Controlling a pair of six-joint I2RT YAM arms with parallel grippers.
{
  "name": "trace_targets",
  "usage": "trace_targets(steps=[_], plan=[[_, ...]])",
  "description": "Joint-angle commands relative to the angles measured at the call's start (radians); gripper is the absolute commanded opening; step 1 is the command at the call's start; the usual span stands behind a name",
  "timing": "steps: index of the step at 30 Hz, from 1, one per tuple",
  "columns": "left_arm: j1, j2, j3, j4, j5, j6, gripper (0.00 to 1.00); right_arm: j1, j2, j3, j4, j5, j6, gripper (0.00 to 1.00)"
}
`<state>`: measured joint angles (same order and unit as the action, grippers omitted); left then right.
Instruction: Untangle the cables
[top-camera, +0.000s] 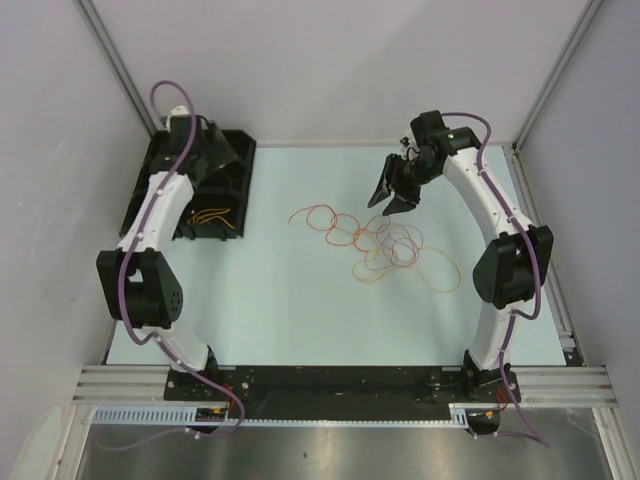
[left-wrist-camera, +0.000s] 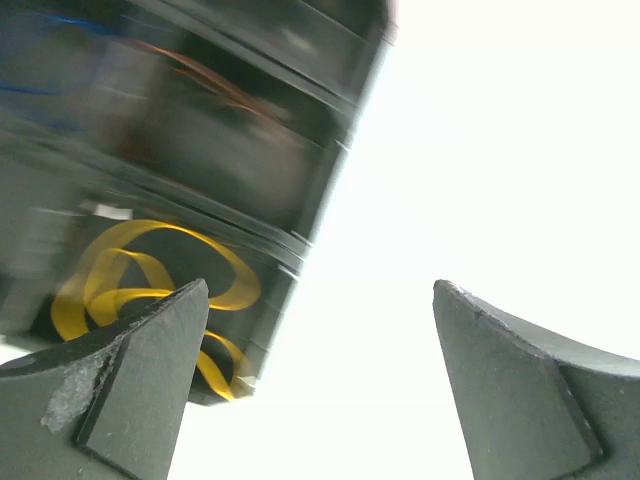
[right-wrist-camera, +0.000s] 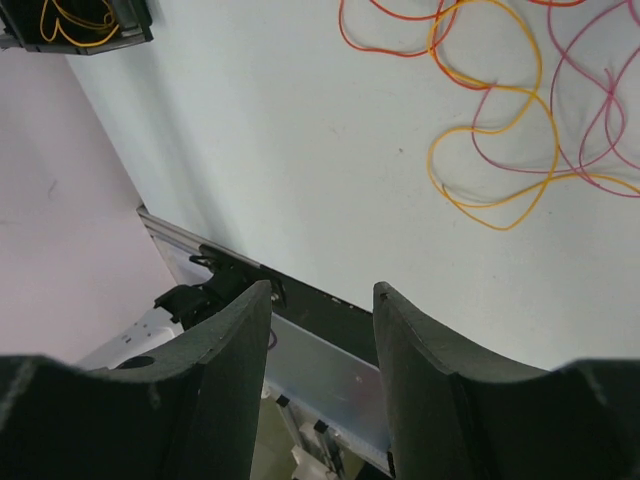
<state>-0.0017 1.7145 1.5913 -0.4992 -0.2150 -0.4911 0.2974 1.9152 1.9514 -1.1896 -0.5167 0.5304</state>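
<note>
A black tray sits at the far left corner of the table, its long side running along the left edge. It is split into compartments. The one nearest the arm bases holds a yellow cable, coiled in a few loose loops and lying wholly inside the walls. From the left wrist, a thin orange-brown line shows in a compartment further along, but it is too blurred to tell what it is.

The left gripper hangs over the tray with its fingers spread wide and nothing between them. One finger is above the yellow loops and the other is past the tray's wall, over bare table.

The rest of the cables lie in a loose tangle on the table, from the middle towards the right side and well apart from the tray. Red, orange and pinkish-purple loops cross over one another, with a red strand trailing out to the left.

The right gripper is raised above the far edge of the tangle. Its fingers are partly apart and hold nothing.
</note>
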Motion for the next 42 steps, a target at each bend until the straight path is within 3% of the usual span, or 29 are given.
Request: trace_targets(steps=[1, 3, 5, 11, 16, 26, 39, 42], plan=[[-0.139, -0.082, -0.076, 0.070, 0.207, 0.092, 0.98, 0.003, -0.113, -0.095, 0.051, 0.046, 0.011, 0.50], [-0.176, -0.057, -0.067, 0.048, 0.307, 0.115, 0.97, 0.003, -0.169, -0.187, 0.105, 0.038, 0.025, 0.50], [-0.233, -0.038, -0.054, -0.011, 0.321, 0.118, 0.96, -0.001, -0.200, -0.233, 0.130, 0.030, 0.031, 0.50], [-0.377, -0.007, -0.074, -0.025, 0.275, 0.062, 0.95, -0.032, -0.292, -0.373, 0.203, 0.023, 0.039, 0.50], [-0.490, 0.127, 0.030, -0.061, 0.179, 0.094, 0.94, -0.050, -0.358, -0.454, 0.232, 0.014, 0.049, 0.50], [-0.570, 0.391, 0.294, -0.147, 0.097, 0.146, 0.89, -0.098, -0.452, -0.505, 0.168, 0.049, 0.011, 0.50], [-0.604, 0.549, 0.377, -0.176, 0.077, 0.190, 0.78, -0.164, -0.459, -0.503, 0.125, 0.055, -0.010, 0.50], [-0.609, 0.568, 0.383, -0.180, 0.065, 0.206, 0.70, -0.165, -0.449, -0.500, 0.125, 0.053, -0.007, 0.50]])
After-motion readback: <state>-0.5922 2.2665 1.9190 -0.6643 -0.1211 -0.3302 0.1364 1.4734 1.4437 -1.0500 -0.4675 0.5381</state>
